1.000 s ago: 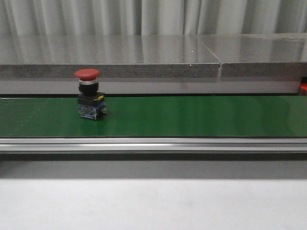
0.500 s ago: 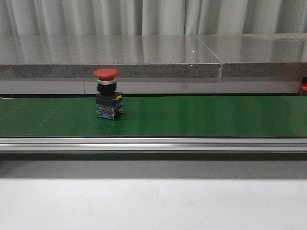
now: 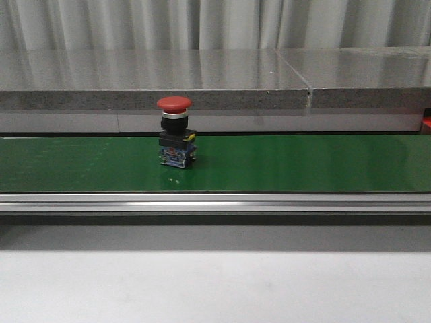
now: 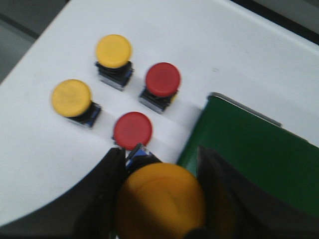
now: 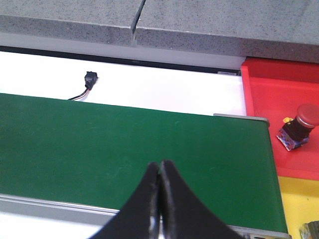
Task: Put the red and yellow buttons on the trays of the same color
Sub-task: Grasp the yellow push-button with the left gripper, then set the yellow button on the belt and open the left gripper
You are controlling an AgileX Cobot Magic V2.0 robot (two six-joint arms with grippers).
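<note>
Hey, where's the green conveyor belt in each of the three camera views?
Front view: the green conveyor belt spans the picture's full width, carrying a red mushroom-head button.
Left wrist view: only its end shows, beside the white table.
Right wrist view: it fills the middle, ending by the red tray.
Shared landmark: the belt itself.

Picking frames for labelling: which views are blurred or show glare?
Left wrist: soft throughout, the held yellow button most blurred. Front: sharp, sheen on the grey ledge. Right wrist: sharp on the belt, shut fingers slightly soft.
</note>
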